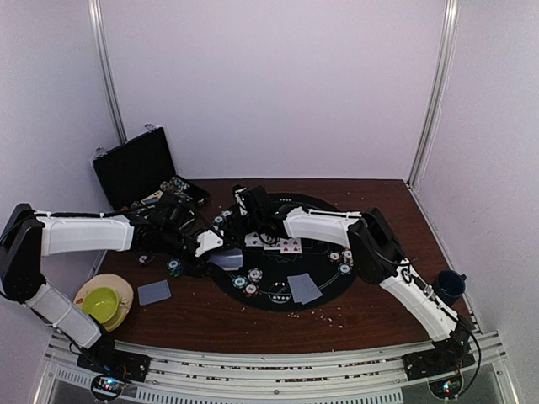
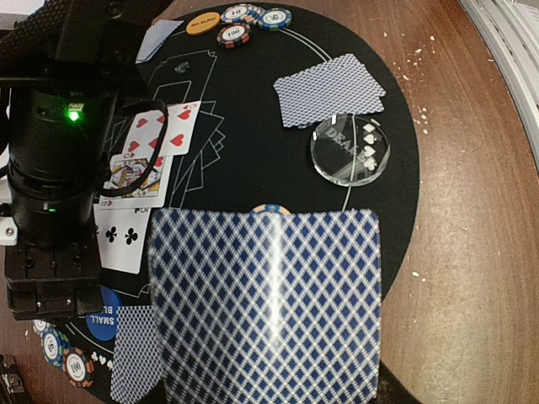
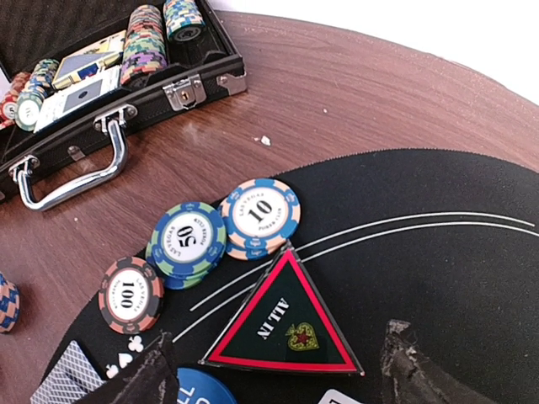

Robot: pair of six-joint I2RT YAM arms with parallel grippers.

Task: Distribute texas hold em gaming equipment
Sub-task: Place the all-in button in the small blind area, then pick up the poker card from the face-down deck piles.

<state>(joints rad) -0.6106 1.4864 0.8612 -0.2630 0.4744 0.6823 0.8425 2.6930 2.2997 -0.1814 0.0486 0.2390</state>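
Note:
My left gripper [image 1: 214, 249] is shut on a blue-diamond-backed playing card [image 2: 268, 303], held over the near left part of the black round mat [image 2: 253, 160]. The card hides its fingers in the left wrist view. Face-up cards [image 2: 160, 135], several face-down cards [image 2: 328, 88], a clear dealer disc [image 2: 349, 150] and a blue small-blind button [image 2: 105, 318] lie on the mat. My right gripper [image 3: 274, 370] is open, its fingers on either side of a red-edged "ALL IN" triangle [image 3: 282, 324]. Striped chips marked 10 [image 3: 259, 217], 50 [image 3: 189, 242] and 100 [image 3: 130, 295] lie just beyond it.
The black hinged case [image 1: 135, 168] stands open at the back left with chips and cards inside [image 3: 143, 42]. A green bowl on a plate [image 1: 103, 301] sits at the near left. A dark blue mug [image 1: 448, 286] is at the right. A face-down card [image 1: 154, 292] lies off the mat.

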